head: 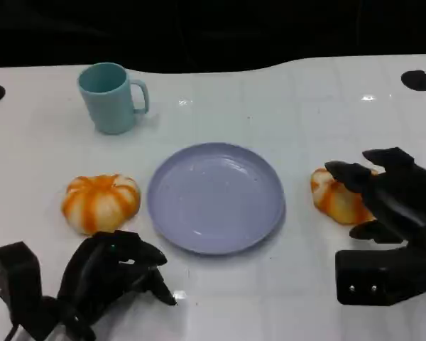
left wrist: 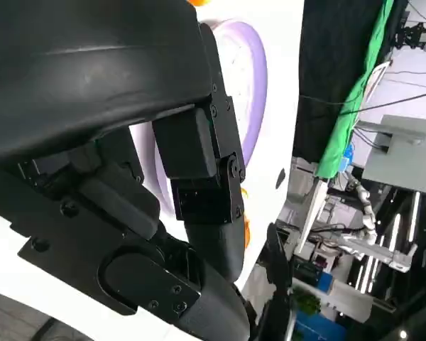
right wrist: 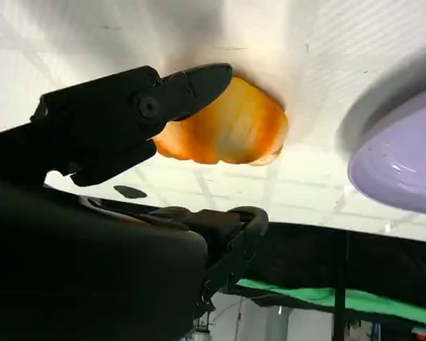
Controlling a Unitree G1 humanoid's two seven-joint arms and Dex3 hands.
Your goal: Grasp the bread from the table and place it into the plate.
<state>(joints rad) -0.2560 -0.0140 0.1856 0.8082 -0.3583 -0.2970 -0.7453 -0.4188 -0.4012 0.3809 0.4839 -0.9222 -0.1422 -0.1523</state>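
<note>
A: Head view first: the right robot hand (head: 387, 195) hangs over the bread (head: 337, 195) on the tabletop (head: 284, 99), fingers spread and nothing gripped yet. The bread lies just under and in front of those fingers, with the plate (head: 215, 197) further off to that hand's inner side.

B: And the left robot hand (head: 110, 273)?

A: Low over the tabletop with its fingers loosely curled and nothing visible in them. A second orange-and-white bun (head: 101, 202) lies just ahead of it, and a mug (head: 112, 97) stands well beyond that.

B: How would the bread handle?

A: My guess is light and soft, a rounded lump with a glossy skin. It should give under the fingers, so a gentle wrap across its widest part, thumb on one flank and fingers on the other, looks safest. Pinching the top may let it slip or roll.

B: What does the right wrist view add?

A: It shows one fingertip (right wrist: 199, 85) right at the bread's edge, touching or almost so; I cannot tell which. The head view hides that contact behind the hand. The left wrist view mostly shows the hand's own shell and a sliver of the plate's rim.
</note>
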